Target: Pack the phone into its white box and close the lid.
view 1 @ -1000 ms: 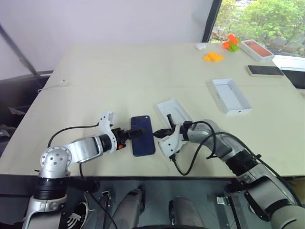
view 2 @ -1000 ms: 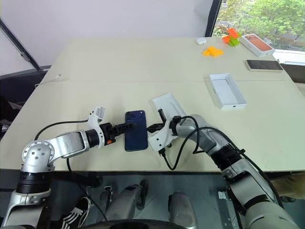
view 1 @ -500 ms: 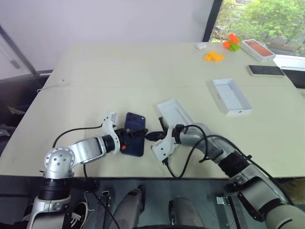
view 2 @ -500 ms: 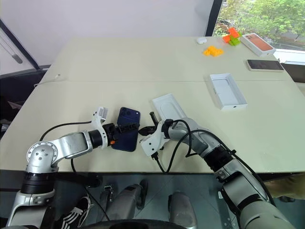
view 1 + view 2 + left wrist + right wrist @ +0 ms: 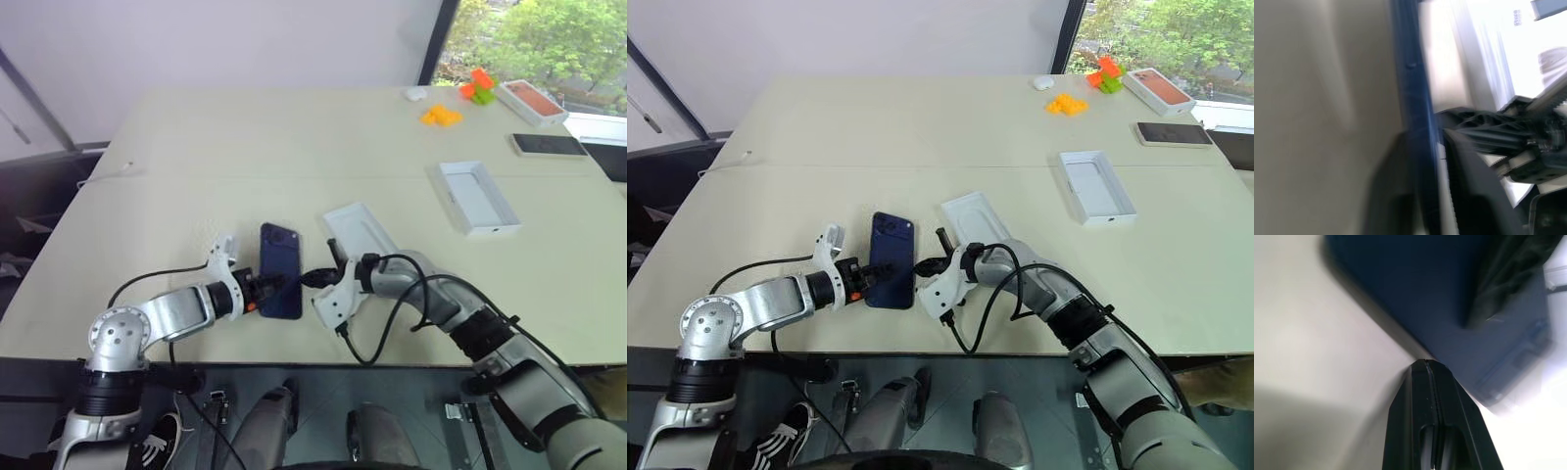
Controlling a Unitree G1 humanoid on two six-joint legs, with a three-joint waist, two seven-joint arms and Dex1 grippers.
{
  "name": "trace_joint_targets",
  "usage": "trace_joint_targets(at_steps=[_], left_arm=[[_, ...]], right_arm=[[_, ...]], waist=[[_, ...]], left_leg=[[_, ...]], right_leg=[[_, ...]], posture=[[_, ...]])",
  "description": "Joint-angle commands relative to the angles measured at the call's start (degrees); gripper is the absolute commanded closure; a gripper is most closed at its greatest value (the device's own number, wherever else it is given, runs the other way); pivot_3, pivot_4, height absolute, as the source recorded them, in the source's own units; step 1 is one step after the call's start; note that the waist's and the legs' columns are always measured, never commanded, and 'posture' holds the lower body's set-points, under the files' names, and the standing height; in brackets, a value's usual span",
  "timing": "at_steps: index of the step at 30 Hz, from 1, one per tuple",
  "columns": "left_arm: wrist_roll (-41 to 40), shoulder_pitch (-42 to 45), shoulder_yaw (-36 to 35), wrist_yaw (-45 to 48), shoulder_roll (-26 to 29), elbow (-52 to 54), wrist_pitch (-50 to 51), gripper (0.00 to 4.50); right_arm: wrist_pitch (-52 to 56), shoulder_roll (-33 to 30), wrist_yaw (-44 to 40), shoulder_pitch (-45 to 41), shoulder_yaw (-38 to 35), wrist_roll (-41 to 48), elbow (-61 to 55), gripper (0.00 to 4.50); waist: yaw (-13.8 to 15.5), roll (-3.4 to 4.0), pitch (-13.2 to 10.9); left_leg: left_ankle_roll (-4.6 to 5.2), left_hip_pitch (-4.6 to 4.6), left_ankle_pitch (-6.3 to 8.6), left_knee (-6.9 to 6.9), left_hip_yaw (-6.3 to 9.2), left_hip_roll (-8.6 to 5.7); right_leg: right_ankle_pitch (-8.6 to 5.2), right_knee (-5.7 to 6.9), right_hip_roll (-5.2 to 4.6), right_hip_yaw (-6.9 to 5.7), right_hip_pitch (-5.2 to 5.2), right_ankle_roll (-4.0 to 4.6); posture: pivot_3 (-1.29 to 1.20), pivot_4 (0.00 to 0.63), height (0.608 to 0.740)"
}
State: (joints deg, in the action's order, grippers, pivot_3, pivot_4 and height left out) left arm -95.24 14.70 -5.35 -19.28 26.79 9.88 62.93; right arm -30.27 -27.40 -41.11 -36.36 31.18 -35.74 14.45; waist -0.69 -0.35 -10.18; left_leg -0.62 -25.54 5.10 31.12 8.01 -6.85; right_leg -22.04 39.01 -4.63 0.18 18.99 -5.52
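The dark navy phone [image 5: 280, 269] is near the table's front edge, with its camera bump at the far end. My left gripper [image 5: 268, 285] is shut on the phone's near left edge. In the left wrist view the phone [image 5: 1411, 98] runs edge-on between the two black fingers [image 5: 1469, 186]. My right gripper [image 5: 312, 279] is shut and empty, and its tip [image 5: 1429, 369] touches the phone's right edge [image 5: 1415, 289]. The lid [image 5: 358, 231] lies just right of the phone, behind the right gripper. The white box [image 5: 475, 196] with its recess sits open farther right.
At the far right corner are orange blocks [image 5: 438, 116], a white box with an orange-pink top [image 5: 529, 101], a black phone [image 5: 545, 144] and a small white object [image 5: 413, 94]. A thin cable [image 5: 118, 170] lies at the table's left edge.
The left gripper went from open beside the phone to shut on its edge. The phone slid a little left, swung askew, then straightened. The right gripper stayed shut at the phone's right side.
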Motion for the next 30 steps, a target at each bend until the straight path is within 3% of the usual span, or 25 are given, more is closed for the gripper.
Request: trace_joint_targets(at_steps=[1, 7, 10, 13, 16, 20, 23, 25, 30], left_arm=[[0.01, -0.70, 0.70, -0.63, 0.23, 0.90, -0.06, 4.44], [-0.55, -0.79, -0.09, -0.65, -0.24, 0.85, -1.81, 4.44], [-1.63, -0.52, -1.24, 0.69, -0.55, 1.37, -2.91, 4.44], [-3.41, -0.18, -3.50, 1.64, -0.96, 2.22, -5.27, 4.50], [-2.01, 0.27, -5.25, 4.17, 0.19, 2.58, -6.38, 4.50], [-0.14, 1.33, -7.03, 7.42, 1.56, 1.30, -7.50, 4.50], [0.39, 2.06, -7.77, 8.88, 1.53, 1.02, -8.34, 4.50], [0.66, 2.13, -7.90, 9.37, 1.32, 1.07, -8.62, 4.50], [2.69, 1.57, -7.50, 10.93, 1.29, 1.55, -8.27, 4.50]], right_arm=[[0.25, -0.07, 0.32, -0.81, -0.14, 0.19, 0.51, 4.50], [1.64, -0.19, 0.31, -0.98, -1.37, 1.39, 0.51, 4.50], [9.30, 1.32, -5.47, 0.28, -5.08, 11.44, -2.10, 4.50], [26.11, 4.60, -13.15, 1.84, -10.71, 27.57, -10.68, 3.59], [39.71, 5.98, -15.70, 1.86, -15.71, 37.92, -18.41, 2.14], [47.58, 3.25, -15.27, 0.29, -18.29, 39.50, -21.16, 0.05], [50.73, 0.13, -14.39, 0.28, -18.48, 38.16, -22.01, 0.01], [50.83, -1.99, -16.73, 1.51, -21.06, 42.12, -23.19, 0.01], [40.94, -14.06, -30.50, 3.57, -24.15, 46.58, -18.42, 0.01]], waist=[[-0.02, 0.01, -0.01], [0.00, 0.01, -0.01], [0.07, 0.00, -0.02], [0.03, 0.00, -0.05], [-0.15, 0.00, -0.05], [0.11, 0.01, -0.05], [0.24, 0.01, -0.06], [0.11, 0.01, -0.06], [0.14, 0.01, -0.08]], left_leg=[[0.00, -0.02, 0.00, -0.01, 0.00, 0.00], [0.00, -0.03, 0.00, 0.00, 0.00, 0.00], [0.00, -0.06, 0.00, 0.00, 0.00, 0.00], [0.01, -0.33, 0.00, 0.00, 0.01, 0.00], [0.09, -0.85, -0.06, -0.02, 0.04, 0.02], [0.13, -1.10, -0.08, -0.10, 0.03, 0.01], [0.12, -1.20, -0.08, -0.10, 0.03, -0.01], [0.13, -1.30, -0.08, -0.07, 0.01, -0.02], [0.21, -1.54, -0.05, 0.00, -0.01, -0.05]], right_leg=[[0.00, 0.00, 0.00, 0.00, 0.02, 0.00], [0.00, -0.02, 0.00, 0.00, 0.02, 0.00], [0.00, -0.02, -0.01, 0.00, 0.03, 0.00], [0.00, -0.02, 0.00, 0.00, 0.30, 0.01], [0.04, 0.01, 0.03, -0.01, 0.83, -0.07], [0.14, 0.05, 0.02, -0.01, 1.14, -0.25], [0.12, 0.05, 0.00, -0.02, 1.25, -0.21], [0.10, 0.04, -0.02, -0.02, 1.32, -0.17], [0.14, -0.03, -0.06, -0.04, 1.45, -0.25]], posture=[[0.00, 0.150, 0.740], [0.00, 0.150, 0.740], [0.00, 0.150, 0.740], [0.00, 0.150, 0.740], [0.00, 0.150, 0.740], [0.00, 0.150, 0.740], [0.00, 0.150, 0.740], [0.00, 0.150, 0.740], [0.00, 0.150, 0.740]])
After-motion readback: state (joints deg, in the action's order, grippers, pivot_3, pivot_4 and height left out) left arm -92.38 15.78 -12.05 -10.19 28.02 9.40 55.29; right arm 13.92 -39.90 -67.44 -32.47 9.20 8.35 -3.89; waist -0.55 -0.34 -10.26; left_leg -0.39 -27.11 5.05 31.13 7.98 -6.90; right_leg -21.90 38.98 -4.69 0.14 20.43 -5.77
